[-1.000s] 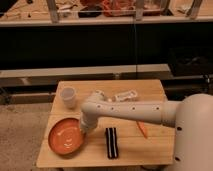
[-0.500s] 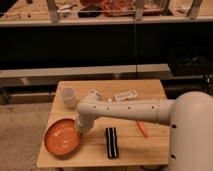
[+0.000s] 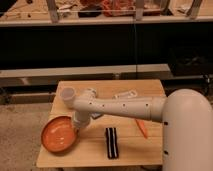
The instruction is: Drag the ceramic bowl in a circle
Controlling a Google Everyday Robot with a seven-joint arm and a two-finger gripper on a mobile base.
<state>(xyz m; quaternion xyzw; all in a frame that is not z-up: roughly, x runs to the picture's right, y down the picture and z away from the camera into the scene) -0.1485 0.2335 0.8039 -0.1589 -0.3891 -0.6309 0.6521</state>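
Gripper (image 3: 78, 127) sits at the right rim of your ceramic bowl (image 3: 59, 134), fingers pressed together against that edge. Your bowl lies at the front left corner of the wooden table (image 3: 95, 149), slightly overhanging the left edge. Behind it stands a small white cup (image 3: 68, 94); a black packet (image 3: 111, 142) and an orange piece (image 3: 142, 128) lie to the right.

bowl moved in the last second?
Yes. The bowl has slid left toward the table's left edge, farther from the black bar, with the shut end effector at its right rim.
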